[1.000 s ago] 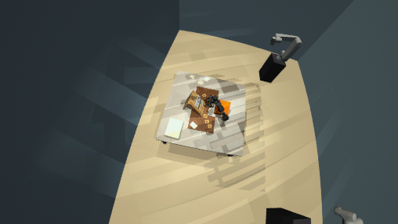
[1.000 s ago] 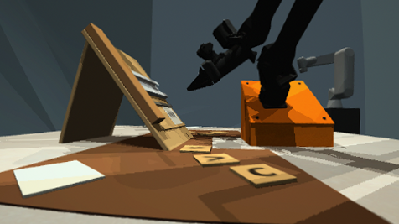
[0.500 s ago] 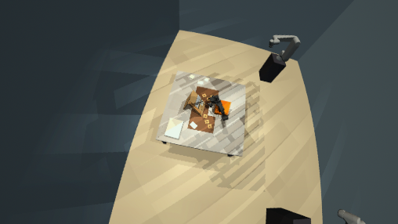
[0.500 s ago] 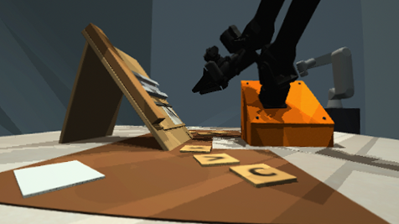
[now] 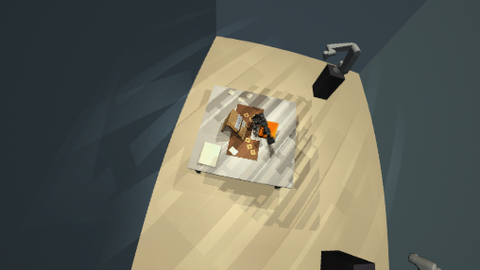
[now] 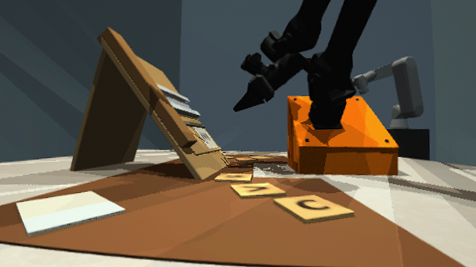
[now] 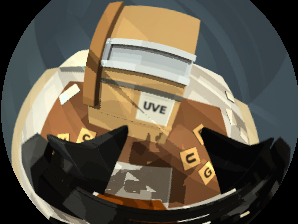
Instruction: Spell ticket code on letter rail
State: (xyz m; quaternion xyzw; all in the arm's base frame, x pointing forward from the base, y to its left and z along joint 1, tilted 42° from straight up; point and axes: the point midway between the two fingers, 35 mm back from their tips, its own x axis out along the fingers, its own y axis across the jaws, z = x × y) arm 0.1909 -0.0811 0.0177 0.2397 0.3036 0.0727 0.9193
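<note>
Dark blue-grey walls (image 5: 94, 94), pale wood-plank floor (image 5: 213, 227) (striped by slanting light), perhaps a black box (image 5: 326, 82) beyond.

A bare robot test cell or lab rather than a home or shop. Plain dark blue-grey walls (image 5: 94, 94) close in a pale wooden plank floor (image 5: 227, 222). 1 low grey square table (image 5: 283, 175) stands mid-floor, carrying a brown mat (image 6: 187, 232) and an orange block pedestal (image 6: 380, 156). At the far right, a grey robot arm (image 5: 342, 49) sits on a black box plinth (image 5: 326, 85).
</note>
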